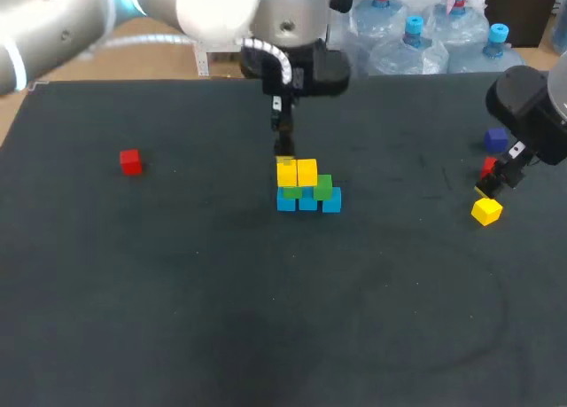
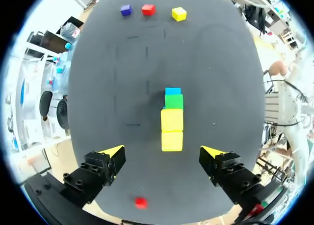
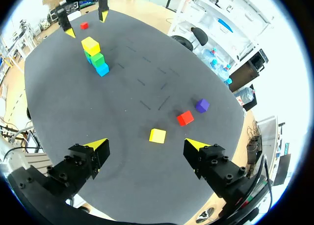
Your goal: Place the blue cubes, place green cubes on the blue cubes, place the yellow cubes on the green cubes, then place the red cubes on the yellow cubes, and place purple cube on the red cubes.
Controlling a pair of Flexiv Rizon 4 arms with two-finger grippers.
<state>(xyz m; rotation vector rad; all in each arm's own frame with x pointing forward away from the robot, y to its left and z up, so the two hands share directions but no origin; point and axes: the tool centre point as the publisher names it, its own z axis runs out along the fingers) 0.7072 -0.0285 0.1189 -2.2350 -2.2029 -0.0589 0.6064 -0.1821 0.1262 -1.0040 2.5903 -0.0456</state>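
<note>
A stack stands mid-table: a row of blue cubes (image 1: 307, 202), green cubes (image 1: 322, 187) on them, and two yellow cubes (image 1: 297, 171) on top. My left gripper (image 1: 283, 146) hangs open just above and behind the yellow cubes (image 2: 171, 130), touching nothing. At the right, my right gripper (image 1: 498, 182) is open over a loose yellow cube (image 1: 486, 211). In the right wrist view that yellow cube (image 3: 157, 135) lies just ahead of the gripper (image 3: 147, 144), between its fingers' lines. A red cube (image 1: 487, 166) and the purple cube (image 1: 495, 139) lie close by. Another red cube (image 1: 130, 161) sits far left.
The dark mat (image 1: 221, 301) covers the whole table. Its front half and the stretch between the stack and the left red cube hold nothing. In the right wrist view the red cube (image 3: 185, 118) and purple cube (image 3: 202, 105) lie just beyond the yellow one.
</note>
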